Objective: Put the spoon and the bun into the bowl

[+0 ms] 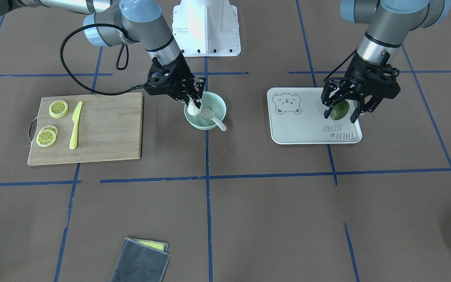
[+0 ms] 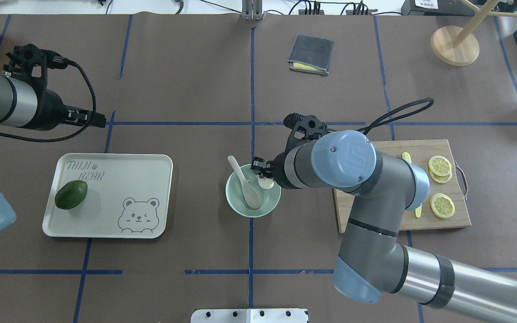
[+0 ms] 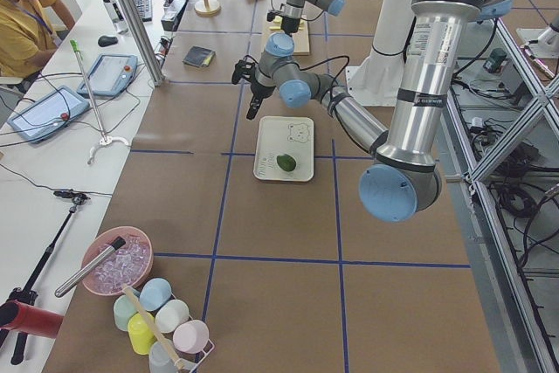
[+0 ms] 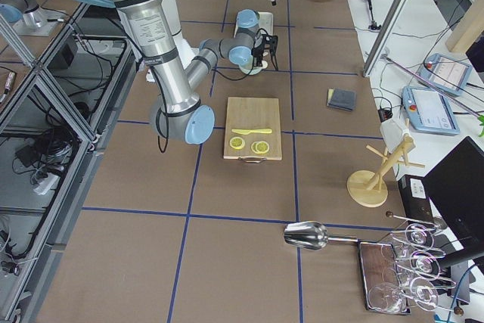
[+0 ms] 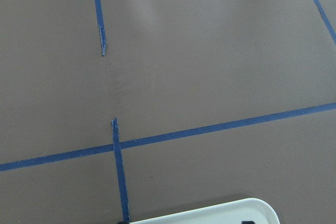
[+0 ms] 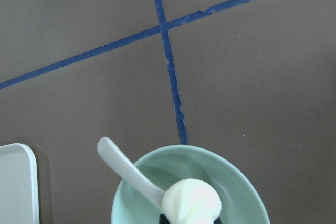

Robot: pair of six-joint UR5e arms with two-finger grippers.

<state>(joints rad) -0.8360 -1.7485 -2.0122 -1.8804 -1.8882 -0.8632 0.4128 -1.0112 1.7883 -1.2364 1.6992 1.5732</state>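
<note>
The pale mint-green bowl (image 1: 220, 105) stands mid-table, also in the overhead view (image 2: 232, 199) and the right wrist view (image 6: 239, 182). The off-white spoon (image 1: 214, 118) lies in it, scoop inside and handle over the rim (image 2: 246, 181) (image 6: 128, 169). My right gripper (image 1: 194, 102) is over the bowl's edge, shut on the white bun (image 1: 193, 110), which hangs just inside the bowl (image 2: 265, 182) (image 6: 191, 203). My left gripper (image 1: 341, 114) is open and empty, raised above the tray.
A white bear-print tray (image 1: 307, 133) holds a green avocado (image 2: 71, 194). A wooden cutting board (image 1: 108, 125) carries lemon slices (image 1: 58, 109) and a yellow knife (image 1: 75, 125). A grey cloth (image 1: 141, 260) lies at the far edge. The robot's base (image 1: 206, 27) stands behind the bowl.
</note>
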